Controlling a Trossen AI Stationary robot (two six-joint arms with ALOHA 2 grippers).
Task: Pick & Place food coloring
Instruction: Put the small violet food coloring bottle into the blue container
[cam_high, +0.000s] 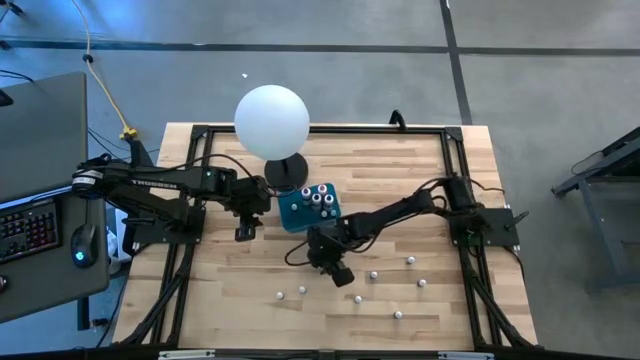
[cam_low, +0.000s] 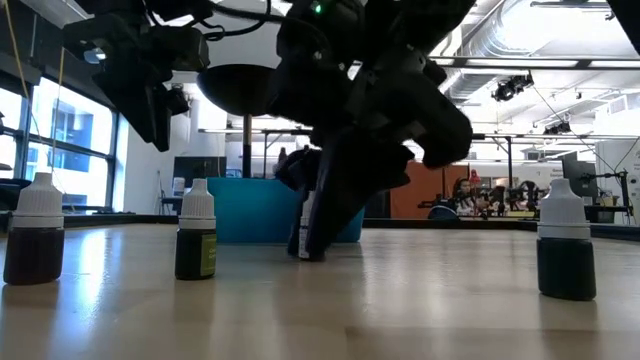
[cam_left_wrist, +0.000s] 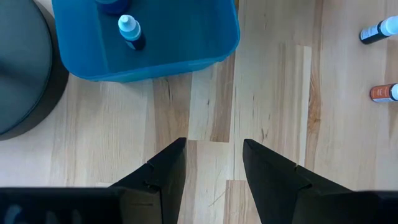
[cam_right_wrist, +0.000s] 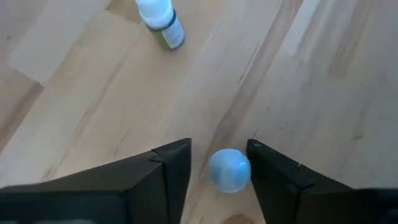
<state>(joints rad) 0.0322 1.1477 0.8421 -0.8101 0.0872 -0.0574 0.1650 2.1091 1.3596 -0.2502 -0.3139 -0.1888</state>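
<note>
Several tiny food coloring bottles (cam_high: 410, 261) stand loose on the wooden table's right half. More of them (cam_high: 320, 197) stand in the teal box (cam_high: 296, 212). My right gripper (cam_high: 343, 275) is down at the table, open. One bottle's pale blue cap (cam_right_wrist: 229, 169) sits between its fingers, close to one finger and with a small gap to the other. A green-filled bottle (cam_right_wrist: 161, 22) stands a little beyond it. In the low view that gripper (cam_low: 315, 235) straddles a bottle (cam_low: 304, 228). My left gripper (cam_left_wrist: 214, 152) hangs open and empty above bare wood, just left of the box (cam_left_wrist: 186, 43).
A white ball lamp (cam_high: 271, 120) on a dark round base stands behind the box. Three bottles (cam_low: 36, 230) (cam_low: 196, 232) (cam_low: 565, 240) stand near the front edge. Two of them show in the left wrist view. A desk with a keyboard sits left of the table.
</note>
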